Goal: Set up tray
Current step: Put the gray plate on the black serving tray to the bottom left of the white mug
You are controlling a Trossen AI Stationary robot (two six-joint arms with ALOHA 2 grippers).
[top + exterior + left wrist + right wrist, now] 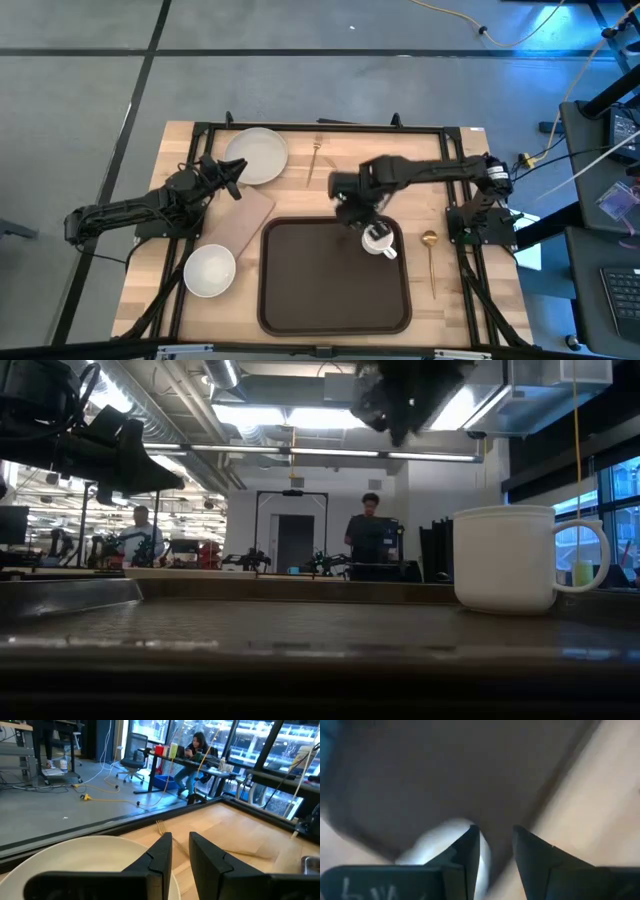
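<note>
One right claw (362, 222), fingers spread, hovers above the tray's (335, 276) far right corner.

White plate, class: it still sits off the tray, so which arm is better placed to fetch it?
Left. The left hand hovers at the white plate, fingers slightly apart. The right hand is over the tray beside the mug.

The right arm reaches in from the right side across the table's middle, its gripper (362, 222) hanging above the surface with fingers (465, 851) slightly apart, nothing between them. The left arm stretches from the left edge toward the far side, its gripper (232, 178) showing a narrow gap between its fingers (160, 855).
</note>
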